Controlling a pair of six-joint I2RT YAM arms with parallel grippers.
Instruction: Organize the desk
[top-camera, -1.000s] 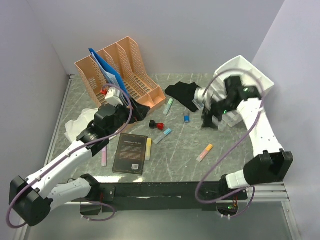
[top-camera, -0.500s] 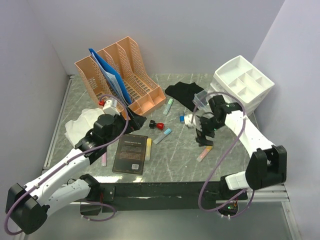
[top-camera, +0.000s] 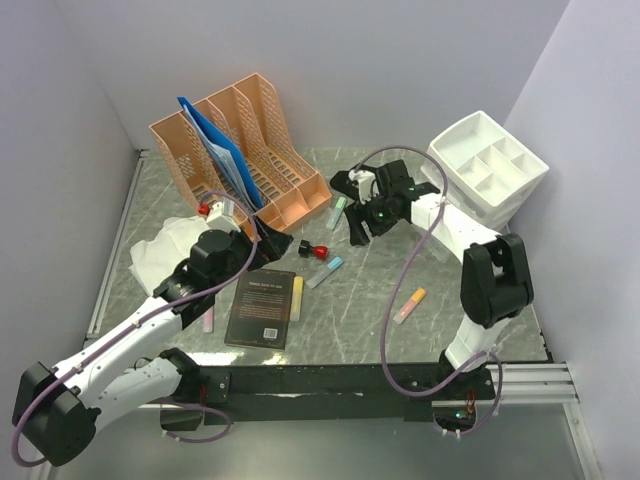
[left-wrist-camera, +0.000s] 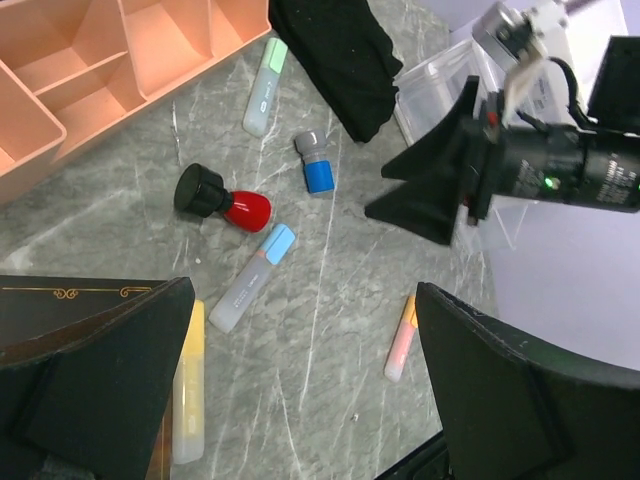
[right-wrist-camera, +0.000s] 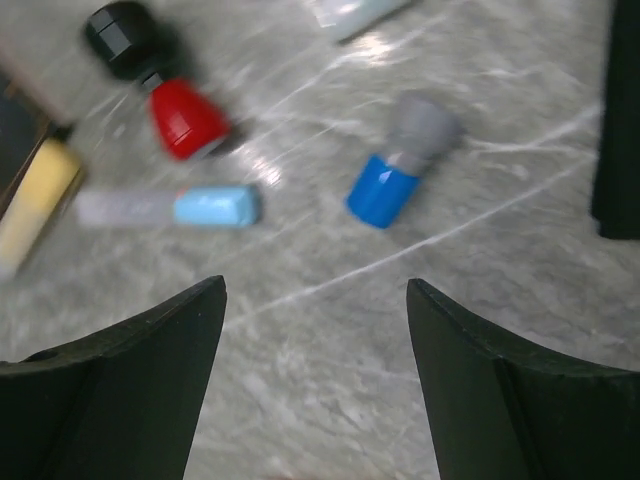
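The desk (top-camera: 372, 292) is a grey-green marble top with a black rail (top-camera: 330, 381) at its near edge. My left gripper (top-camera: 272, 240) is open and empty, hovering by the orange file organizer (top-camera: 262, 130); in its wrist view (left-wrist-camera: 305, 300) highlighters lie on the desk between the fingers. My right gripper (top-camera: 362, 222) is open and empty, low over the desk beside the black cloth (top-camera: 362, 181). In its wrist view (right-wrist-camera: 315, 285) a small blue bottle with a grey cap (right-wrist-camera: 398, 168) lies just beyond the fingertips, untouched.
Scattered around are a red bottle with black cap (top-camera: 315, 250), a blue-capped highlighter (top-camera: 325, 272), a green one (top-camera: 338, 211), an orange-pink one (top-camera: 410, 305), a yellow one (top-camera: 297, 298) and a black book (top-camera: 262, 307). A white cloth (top-camera: 160, 252) lies left. A white compartment tray (top-camera: 487, 168) stands back right.
My right arm has swung left from the white tray, across the desk, to beside the black cloth and the blue bottle. My left arm has barely moved.
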